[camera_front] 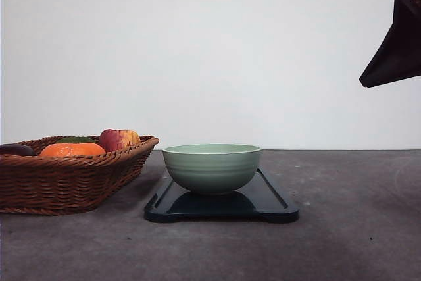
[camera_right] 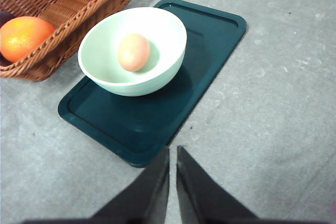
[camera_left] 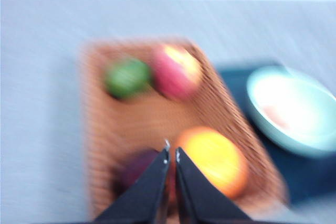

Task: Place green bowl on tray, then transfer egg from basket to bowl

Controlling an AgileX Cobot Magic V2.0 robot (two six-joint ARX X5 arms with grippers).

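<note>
The green bowl (camera_front: 212, 168) stands upright on the dark tray (camera_front: 271, 203), toward the tray's basket end. A tan egg (camera_right: 133, 52) lies inside the bowl (camera_right: 160, 32). The wicker basket (camera_front: 66, 182) sits just left of the tray, close to the bowl. My right gripper (camera_right: 173, 151) is shut and empty, held high above the table on the near side of the tray (camera_right: 210, 40). My left gripper (camera_left: 171, 153) is shut and empty, hovering above the basket (camera_left: 152, 114) near the orange; that view is blurred.
In the basket lie an orange (camera_right: 23, 36), a red-yellow apple (camera_front: 118, 139), a green fruit (camera_left: 127, 77) and a dark purple item (camera_front: 16, 150). The right arm's dark body (camera_front: 395, 44) hangs at the upper right. Grey tabletop (camera_right: 273, 108) lies open right of the tray.
</note>
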